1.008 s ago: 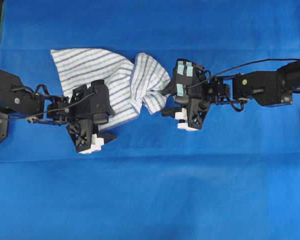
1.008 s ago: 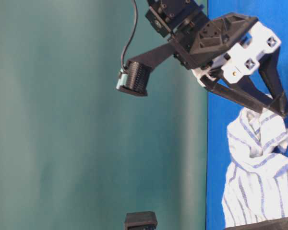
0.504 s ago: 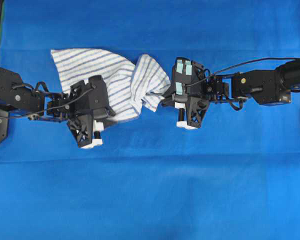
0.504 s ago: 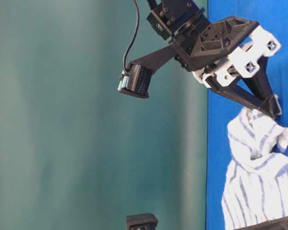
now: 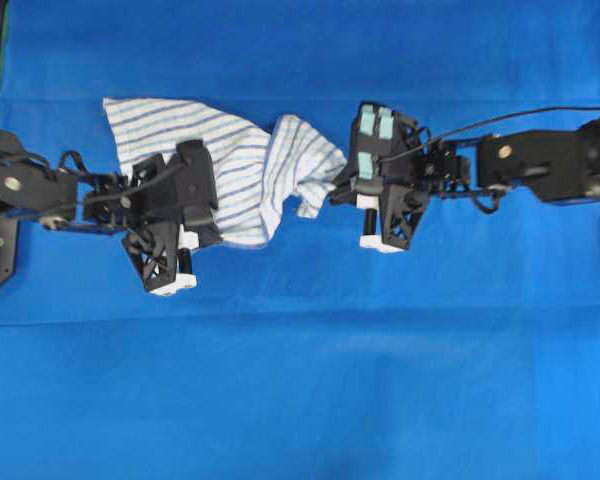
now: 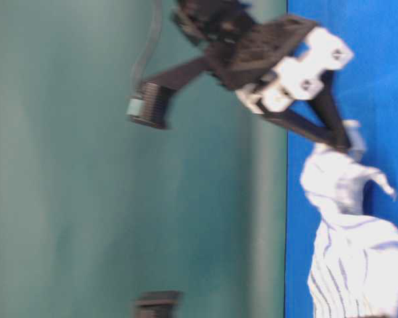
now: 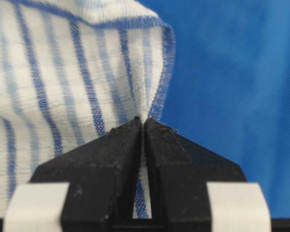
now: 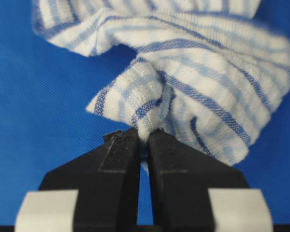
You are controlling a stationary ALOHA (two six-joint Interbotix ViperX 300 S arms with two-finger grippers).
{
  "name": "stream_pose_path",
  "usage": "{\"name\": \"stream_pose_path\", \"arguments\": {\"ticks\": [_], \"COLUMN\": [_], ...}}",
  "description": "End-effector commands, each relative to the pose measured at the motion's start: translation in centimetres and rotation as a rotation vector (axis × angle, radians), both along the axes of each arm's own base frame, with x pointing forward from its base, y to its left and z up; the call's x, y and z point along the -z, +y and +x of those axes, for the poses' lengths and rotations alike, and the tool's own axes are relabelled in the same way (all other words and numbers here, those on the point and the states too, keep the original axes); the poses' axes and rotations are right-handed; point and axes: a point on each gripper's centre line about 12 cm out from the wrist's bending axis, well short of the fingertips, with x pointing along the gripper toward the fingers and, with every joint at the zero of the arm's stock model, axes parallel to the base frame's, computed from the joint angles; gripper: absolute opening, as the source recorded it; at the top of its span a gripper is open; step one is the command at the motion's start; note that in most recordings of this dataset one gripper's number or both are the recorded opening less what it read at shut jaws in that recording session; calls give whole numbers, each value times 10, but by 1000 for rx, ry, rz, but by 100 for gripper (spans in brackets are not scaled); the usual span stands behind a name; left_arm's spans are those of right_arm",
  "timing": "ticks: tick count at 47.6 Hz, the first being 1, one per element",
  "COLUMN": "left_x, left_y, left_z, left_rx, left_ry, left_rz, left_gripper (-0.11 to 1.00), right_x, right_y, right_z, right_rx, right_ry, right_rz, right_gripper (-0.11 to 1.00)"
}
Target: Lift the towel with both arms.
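1. The small soft white towel with thin blue and grey stripes lies crumpled on the blue cloth-covered table, between the two arms.
2. The left black gripper with pointed fingers is pinched tight on a hemmed fold of the towel's edge.
3. The right black gripper is clamped on a bunched corner at the other end.
4. Judging by this, grasping is done and the lift is just starting; most of the towel looks to be resting on the table.
5. The next move calls for both arms rising together, evenly, so neither pinch slips.
6. In the table-level view a plain teal-green backdrop stands behind; that view is blurred.
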Motion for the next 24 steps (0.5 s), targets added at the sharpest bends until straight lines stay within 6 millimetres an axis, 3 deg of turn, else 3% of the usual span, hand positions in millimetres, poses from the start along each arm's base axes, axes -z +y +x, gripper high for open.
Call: {"name": "stream_pose_path", "arguments": {"ticks": [1, 12, 24], "left_x": [-44, -117, -186], "left_y": [0, -1, -1], "left_z": [5, -10, -29], "left_rx": [0, 2, 3], "left_ry": [-81, -190, -368], "left_rz": [-3, -7, -3], "left_gripper": [1, 1, 1], "right_x": [-41, -121, -190], "right_y": [2, 0, -1], "right_z": [-4, -29, -60], "right_rx": [3, 13, 19], "right_ry": [-67, -156, -224], "right_rz": [-12, -61, -140], "right_gripper": [4, 4, 4]}}
